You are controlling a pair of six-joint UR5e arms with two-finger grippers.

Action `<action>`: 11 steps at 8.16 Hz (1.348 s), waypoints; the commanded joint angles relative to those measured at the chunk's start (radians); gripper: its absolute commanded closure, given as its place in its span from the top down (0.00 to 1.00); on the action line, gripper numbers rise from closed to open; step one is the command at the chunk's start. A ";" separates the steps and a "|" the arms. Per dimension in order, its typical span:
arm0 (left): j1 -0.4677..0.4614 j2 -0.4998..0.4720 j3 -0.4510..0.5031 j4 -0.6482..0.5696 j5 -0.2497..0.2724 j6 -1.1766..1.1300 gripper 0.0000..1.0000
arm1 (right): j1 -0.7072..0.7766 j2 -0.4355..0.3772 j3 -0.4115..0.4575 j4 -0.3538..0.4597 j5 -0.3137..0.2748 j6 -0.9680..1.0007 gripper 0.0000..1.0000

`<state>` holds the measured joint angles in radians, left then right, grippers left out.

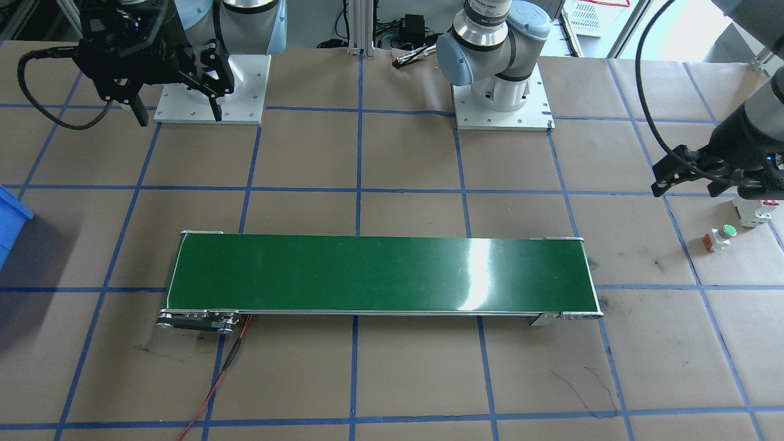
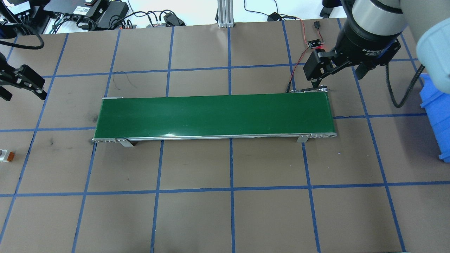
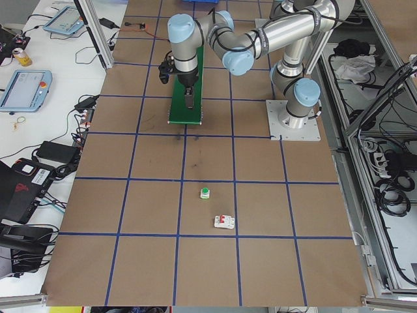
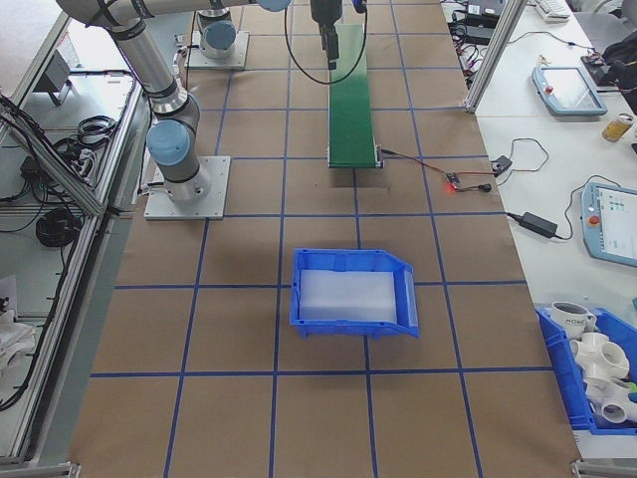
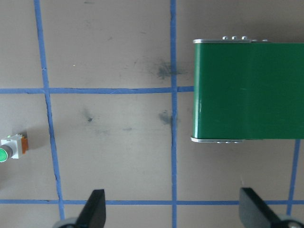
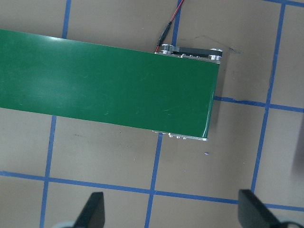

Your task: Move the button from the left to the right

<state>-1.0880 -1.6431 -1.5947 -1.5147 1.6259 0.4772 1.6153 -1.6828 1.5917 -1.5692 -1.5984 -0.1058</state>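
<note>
1. The long green conveyor belt with silver side rails (image 1: 380,274) is lying bare across the middle of the brown paper-covered table with blue tape grid (image 1: 404,380).
2. The right gripper (image 2: 318,75) is hanging released over the belt's right end, holding nothing.
3. The left gripper (image 1: 689,174) is hovering spread and empty, at about 10 o'clock from its target in the front-facing view.
4. The white boxy circuit breaker with red switch (image 1: 754,211) is sitting just beside that target; a careless descent risks grabbing it instead.
5. The small green-capped push-button with white body and orange-red base (image 1: 718,237) is resting on the table off the belt's left end, untouched; standing upright, it may tip when pinched.
</note>
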 commanded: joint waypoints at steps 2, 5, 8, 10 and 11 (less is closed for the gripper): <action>0.196 -0.067 -0.004 0.067 0.049 0.106 1.00 | 0.002 -0.002 0.001 0.000 0.009 0.002 0.99; 0.353 -0.272 -0.001 0.289 0.051 0.306 1.00 | 0.000 0.000 0.001 -0.002 0.006 0.000 0.99; 0.358 -0.395 -0.002 0.415 0.049 0.389 1.00 | 0.000 0.000 0.001 0.000 0.005 0.000 0.99; 0.359 -0.415 -0.005 0.426 0.052 0.411 1.00 | 0.000 -0.002 0.001 0.000 0.000 0.000 0.99; 0.359 -0.422 -0.004 0.427 0.055 0.443 1.00 | 0.000 -0.002 0.001 0.000 0.000 -0.002 0.99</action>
<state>-0.7294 -2.0485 -1.5991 -1.0951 1.6773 0.8764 1.6159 -1.6838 1.5923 -1.5694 -1.5963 -0.1060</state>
